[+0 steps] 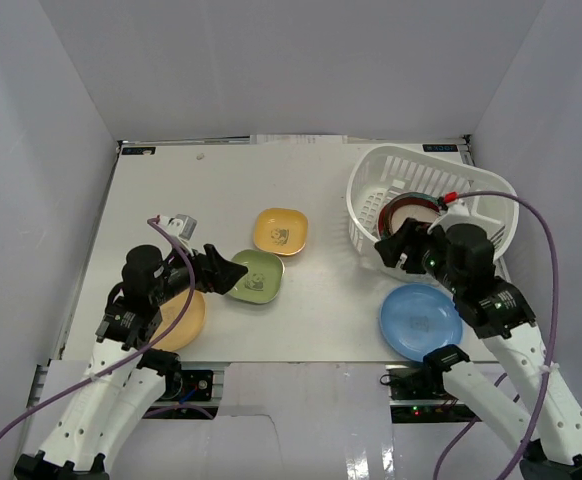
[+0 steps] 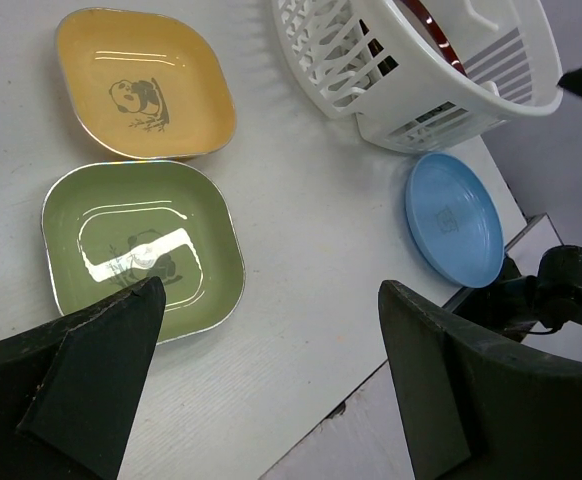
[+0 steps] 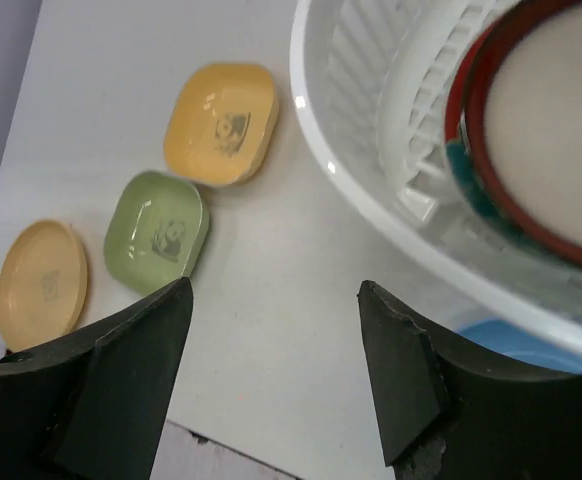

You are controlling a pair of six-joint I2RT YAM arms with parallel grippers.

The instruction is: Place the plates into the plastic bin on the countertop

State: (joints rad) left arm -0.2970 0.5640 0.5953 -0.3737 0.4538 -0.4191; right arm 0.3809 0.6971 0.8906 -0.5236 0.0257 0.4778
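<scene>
The white plastic bin (image 1: 481, 190) stands at the back right of the countertop (image 1: 231, 185) and holds a dark-red rimmed plate (image 1: 408, 211) with others under it. A small square yellow plate (image 1: 280, 231) and a square green plate (image 1: 255, 277) lie mid-table. A round yellow plate (image 1: 179, 320) lies front left, a plain blue plate (image 1: 420, 321) front right. My left gripper (image 1: 226, 270) is open and empty, just left of the green plate (image 2: 141, 247). My right gripper (image 1: 395, 246) is open and empty at the bin's near rim (image 3: 391, 210).
White walls close in the table on the left, back and right. The table's front edge (image 1: 301, 362) runs just below the round yellow and blue plates. The blue plate (image 2: 454, 219) lies close to the bin's front wall.
</scene>
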